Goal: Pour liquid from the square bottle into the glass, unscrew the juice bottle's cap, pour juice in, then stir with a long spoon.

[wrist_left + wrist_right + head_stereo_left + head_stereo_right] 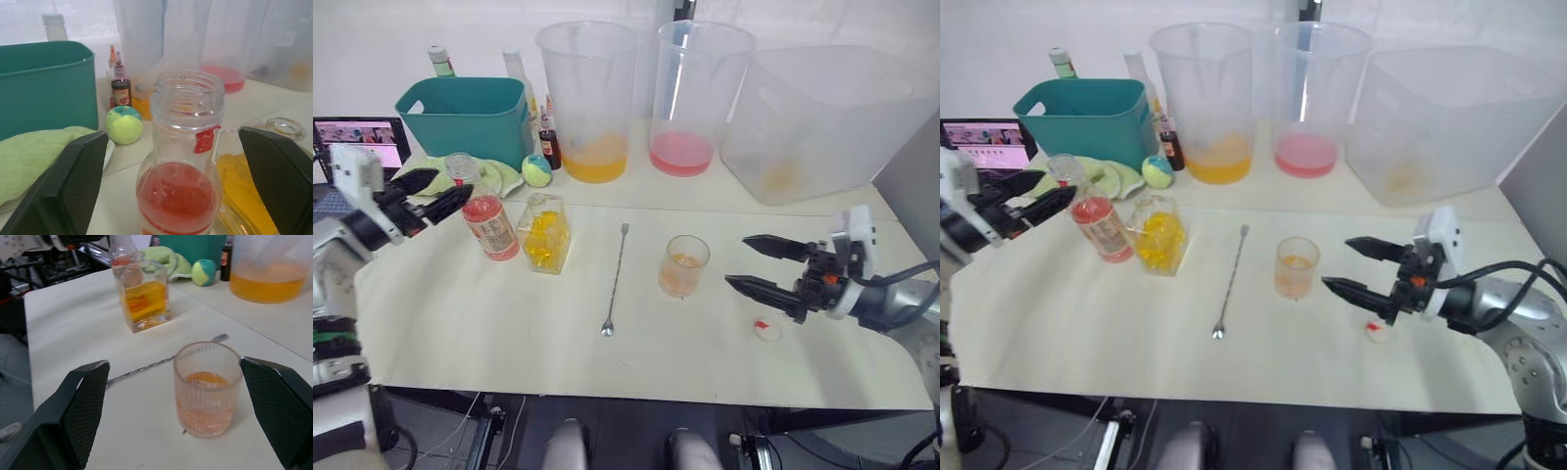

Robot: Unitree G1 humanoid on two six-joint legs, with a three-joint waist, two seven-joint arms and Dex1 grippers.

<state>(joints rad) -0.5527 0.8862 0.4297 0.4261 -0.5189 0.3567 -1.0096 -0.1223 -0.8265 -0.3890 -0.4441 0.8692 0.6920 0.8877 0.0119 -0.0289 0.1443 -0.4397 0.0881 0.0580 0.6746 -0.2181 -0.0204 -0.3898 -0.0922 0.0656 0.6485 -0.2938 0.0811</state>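
Landmark: the glass (pixel 684 265) stands upright on the pale table (pixel 509 343), holding a shallow layer of orange-pink liquid.
Cap: the cap (pixel 767 331) lies flat on the table, nearer the front edge than the glass and off to its right, apart from it.
Right tool: the right tool (pixel 759 266) hovers just right of the glass, fingers spread wide and clamped on nothing; the lower fingertip sits well above the cap, not touching it.
Long spoon: the long spoon (pixel 615 279) lies flat just left of the glass, its small bowl toward the front edge and its handle running away toward the back.
Square bottle: the square bottle (pixel 546 233) stands upright further left of the glass, beyond the spoon, with yellow liquid inside and no stopper in its neck.
Juice bottle: the juice bottle (pixel 489 224) stands just left of the square bottle, uncapped, with pink-red liquid up to about its shoulder.
Left tool: the left tool (pixel 445 193) is at the juice bottle's neck, fingers apart on either side of it and not closed on it.
Behind the glass: a green-and-blue ball (pixel 536 170), a small dark bottle (pixel 549 147), a teal bin (pixel 465 117), a green cloth (pixel 494 176).
Far row: three translucent buckets, one with orange liquid (pixel 590 98), one with pink (pixel 695 93), one large (pixel 822 122).
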